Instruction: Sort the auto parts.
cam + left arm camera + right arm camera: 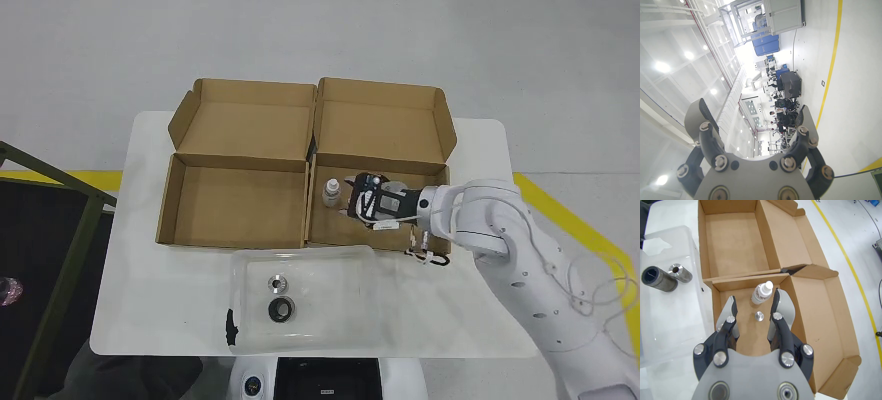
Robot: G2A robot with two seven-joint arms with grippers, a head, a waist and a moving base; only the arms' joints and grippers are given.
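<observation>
Cardboard box (pixel 810 313) at three o'clock holds a bottle (pixel 762 293) and a small metal plug (pixel 759 316), seemingly sorted; my right claw (pixel 754 300) hangs apart above them. Two steel sleeves (pixel 659 278) in the clear tray (pixel 668 323) at six o'clock are left to sort. My left claw (pixel 753 108) gapes apart.

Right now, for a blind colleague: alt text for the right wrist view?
The open right tool hangs over a brown cardboard box holding a clear white-capped bottle and a silver metal part. Two dark metal cylinders lie in a clear plastic tray nearby.
</observation>
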